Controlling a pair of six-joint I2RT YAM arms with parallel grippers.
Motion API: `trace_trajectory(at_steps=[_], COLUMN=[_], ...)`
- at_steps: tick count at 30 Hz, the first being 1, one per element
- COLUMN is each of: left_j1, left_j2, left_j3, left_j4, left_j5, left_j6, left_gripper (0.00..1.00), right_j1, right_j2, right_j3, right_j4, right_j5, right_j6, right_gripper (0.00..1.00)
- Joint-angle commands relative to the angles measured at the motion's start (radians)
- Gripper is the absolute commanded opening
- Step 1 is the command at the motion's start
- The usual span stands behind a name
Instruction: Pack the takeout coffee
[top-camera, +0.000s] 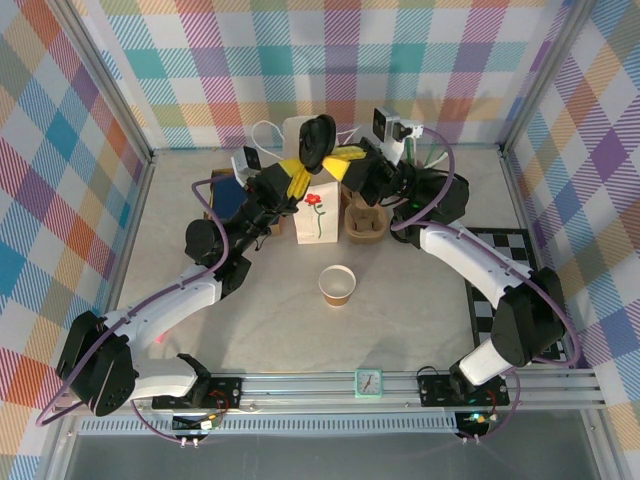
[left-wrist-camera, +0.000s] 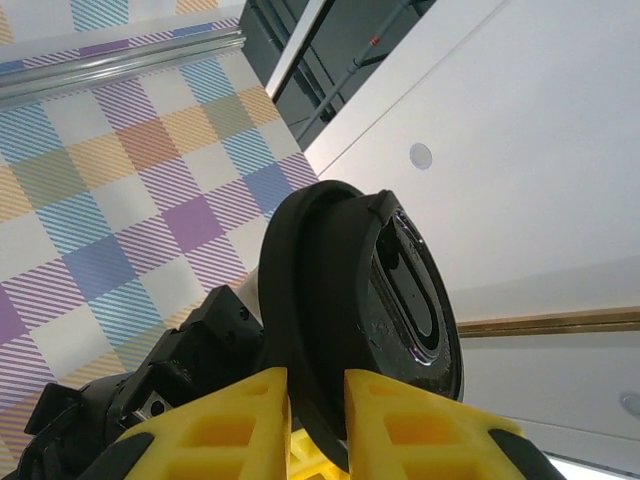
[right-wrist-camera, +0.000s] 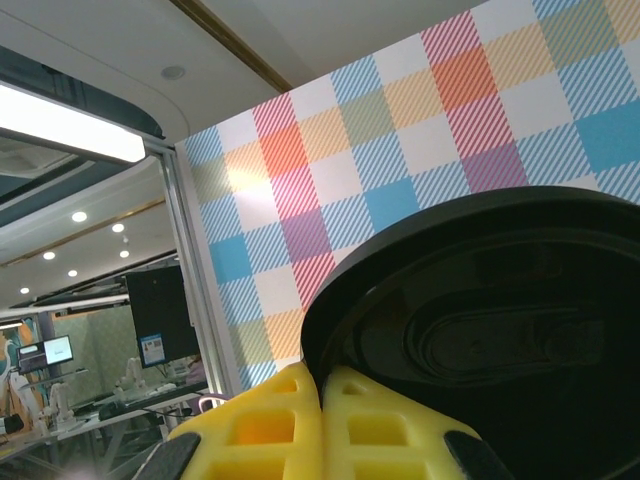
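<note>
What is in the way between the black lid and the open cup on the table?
The left hand and right hand hold the black lid up high. The white flowered bag stands between it and the open cup, likely below its path.

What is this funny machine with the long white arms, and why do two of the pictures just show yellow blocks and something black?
It is a robot with two arms fixed to the near edge of a table. The big picture comes from a camera above and behind it. The other two come from small cameras on the wrists, so you see each arm's own yellow fingers up close.

Both arms are raised at the back of the table. The left gripper and the right gripper each pinch the rim of a black lid, which looks like the same lid.

On the table stand an open brown paper cup, a white bag with a red flower and a brown cardboard cup tray.

The job is packing a takeout coffee.
</note>
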Motion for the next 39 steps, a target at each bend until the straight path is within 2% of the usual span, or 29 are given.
trace_trajectory(at_steps=[1,23,27,29,33,37,39], left_j1=[-0.009,-0.007,-0.006,-0.006,-0.006,-0.006,-0.006], left_j2=[-0.055,-0.037,-0.034,-0.029,-0.010,0.004,0.004], left_j3=[0.019,-0.018,-0.038,-0.038,-0.039,-0.037,-0.037], left_j4=[0.116,0.109,0.105,0.099,0.097,0.090,0.072], left_j5=[0.017,-0.007,-0.013,-0.012,-0.015,-0.014,-0.008], left_j6=[0.001,-0.005,-0.002,0.000,-0.008,-0.013,-0.010], left_gripper=[0.18,0.11,0.10,0.10,0.09,0.08,0.08], right_j1=[0.004,0.001,-0.011,-0.013,-0.013,-0.022,-0.031], right_j2=[0.011,0.010,-0.035,-0.073,-0.155,-0.231,-0.277], right_j3=[-0.031,-0.038,-0.064,-0.081,-0.117,-0.149,-0.167], right_j4=[-0.027,-0.041,-0.105,-0.177,-0.327,-0.430,-0.495], right_j5=[-0.009,0.014,0.015,0.013,0.027,0.047,0.068], right_j6=[-0.005,-0.009,-0.054,-0.108,-0.226,-0.304,-0.349], right_gripper=[0.00,0.01,0.07,0.09,0.20,0.23,0.29])
